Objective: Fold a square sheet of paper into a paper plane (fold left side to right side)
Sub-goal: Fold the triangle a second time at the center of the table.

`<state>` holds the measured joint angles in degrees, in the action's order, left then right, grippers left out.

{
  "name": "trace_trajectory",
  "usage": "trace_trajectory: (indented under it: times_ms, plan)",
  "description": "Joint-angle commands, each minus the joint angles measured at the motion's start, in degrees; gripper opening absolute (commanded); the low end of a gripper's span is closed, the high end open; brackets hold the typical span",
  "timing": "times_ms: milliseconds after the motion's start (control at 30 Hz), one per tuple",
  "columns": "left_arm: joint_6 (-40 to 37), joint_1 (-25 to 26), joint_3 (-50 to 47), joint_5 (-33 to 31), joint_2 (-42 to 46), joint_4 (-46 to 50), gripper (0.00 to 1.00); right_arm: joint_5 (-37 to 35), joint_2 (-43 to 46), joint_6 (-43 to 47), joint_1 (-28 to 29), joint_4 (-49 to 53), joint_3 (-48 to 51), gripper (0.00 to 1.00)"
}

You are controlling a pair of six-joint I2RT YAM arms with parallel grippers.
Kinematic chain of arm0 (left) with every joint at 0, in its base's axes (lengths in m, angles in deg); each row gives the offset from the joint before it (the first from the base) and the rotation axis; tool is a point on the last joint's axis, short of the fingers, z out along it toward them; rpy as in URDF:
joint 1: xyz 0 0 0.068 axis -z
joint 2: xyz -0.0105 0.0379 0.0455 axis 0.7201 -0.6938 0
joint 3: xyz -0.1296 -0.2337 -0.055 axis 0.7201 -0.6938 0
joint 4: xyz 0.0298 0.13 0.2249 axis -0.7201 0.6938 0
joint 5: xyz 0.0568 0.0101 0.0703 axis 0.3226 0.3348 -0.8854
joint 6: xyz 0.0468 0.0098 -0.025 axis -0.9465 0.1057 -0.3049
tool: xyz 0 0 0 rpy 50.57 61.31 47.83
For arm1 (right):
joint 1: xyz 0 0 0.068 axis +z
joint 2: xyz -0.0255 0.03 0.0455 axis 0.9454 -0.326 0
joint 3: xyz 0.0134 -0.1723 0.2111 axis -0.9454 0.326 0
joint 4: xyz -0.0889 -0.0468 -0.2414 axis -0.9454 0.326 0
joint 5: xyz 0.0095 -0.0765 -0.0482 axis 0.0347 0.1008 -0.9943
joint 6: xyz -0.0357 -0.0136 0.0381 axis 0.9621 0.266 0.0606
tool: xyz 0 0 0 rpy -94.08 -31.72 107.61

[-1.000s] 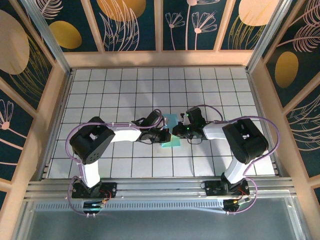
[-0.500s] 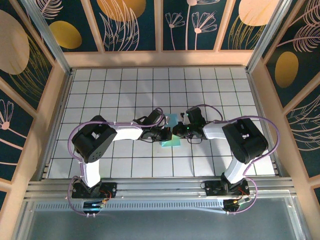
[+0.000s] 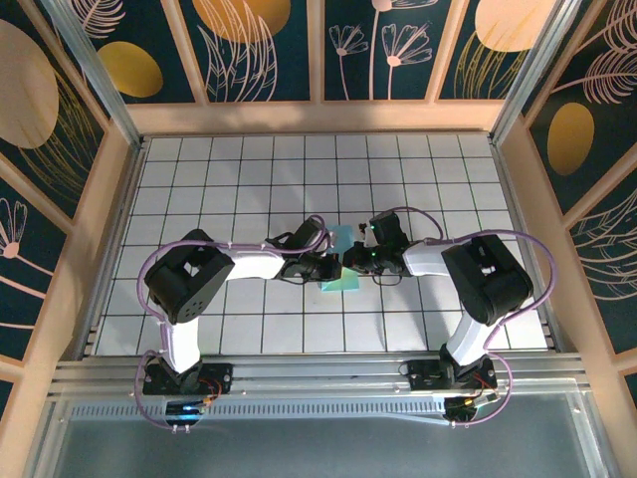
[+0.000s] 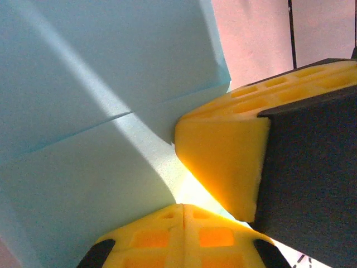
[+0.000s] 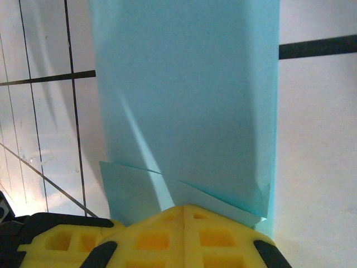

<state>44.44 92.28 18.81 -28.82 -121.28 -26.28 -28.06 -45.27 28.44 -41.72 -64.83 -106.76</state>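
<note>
overhead view of a white tiled table (image 3: 249, 179) inside a frame of dark panels painted with gold and pink plants. from the near left, the left arm (image 3: 189, 284) bends in toward the middle of the table. the left gripper (image 3: 323, 267) rests at the left edge of a teal-blue sheet of paper (image 3: 340, 284), with its yellow fingers pressed together and no gap between them. the paper lies flat near the table's centre, between the two grippers and partly hidden under them.

in the left wrist view the paper shows a straight crease running across it, with one layer lapped over another. the closed yellow fingertips (image 4: 181, 231) touch the paper's near edge. just to their right, one yellow finger of the right gripper (image 4: 220, 162) presses on the same sheet.

the right gripper (image 3: 350, 261) sits at the paper's right side, almost touching the left gripper, and its fingers are closed too. in the right wrist view the paper is a long folded strip reaching away from the shut fingertips (image 5: 184, 234), with small folded corners just beside them. whether the tips pinch the paper or only press on it cannot be told. the right arm (image 3: 488, 274) bends back to the near right.
</note>
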Motion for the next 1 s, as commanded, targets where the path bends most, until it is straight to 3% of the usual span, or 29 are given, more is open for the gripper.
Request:
trace_trajectory:
  times_ms: [0, 967]
  plan:
    - [0.0, -0.2, -2.7, -1.1, -0.3, 0.5, 0.00, -3.8, -3.5, 1.8, 0.2, 7.0, 1.2, 0.00]
    - [-3.1, -0.2, -13.4, -0.8, 7.5, 1.4, 0.00, -3.4, -4.1, 3.6, -1.4, 9.2, 0.6, 0.00]
